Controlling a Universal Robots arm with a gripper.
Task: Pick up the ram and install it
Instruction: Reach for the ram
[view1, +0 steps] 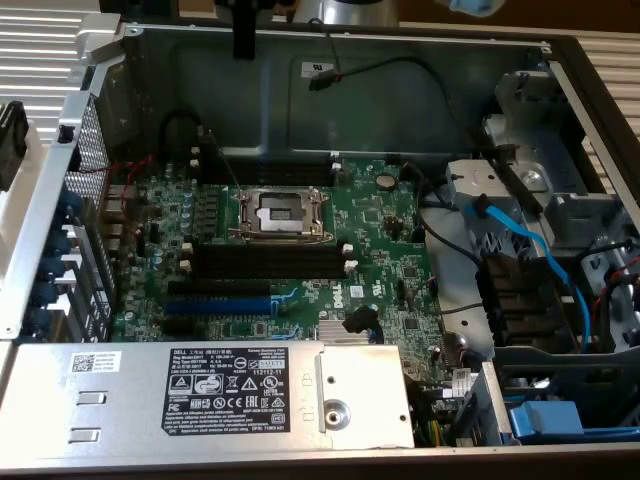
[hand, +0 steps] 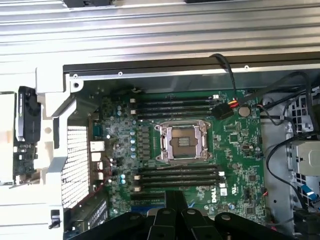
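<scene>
The ram (hand: 26, 132) is a long, dark stick with a greenish board. It lies on a white holder outside the case, beside the perforated back panel, and appears as a dark strip (view1: 10, 145) at the exterior view's left edge. My gripper (hand: 175, 202) hangs high above the green motherboard (hand: 235, 145), shut, with nothing seen between its black fingers. It appears as a dark vertical piece (view1: 243, 40) above the case's rear wall. Two banks of long black memory slots (hand: 177, 175) (hand: 175, 106) flank the CPU socket (hand: 181, 141). The ram is well apart from my gripper.
A blue expansion slot (view1: 215, 305) lies near the memory slots (view1: 265, 262). The power supply (view1: 200, 395) with its label covers the near side. Blue and black cables (view1: 520, 240) and drive bays fill the exterior view's right. A black cable plugs in beside the far slots (hand: 227, 107).
</scene>
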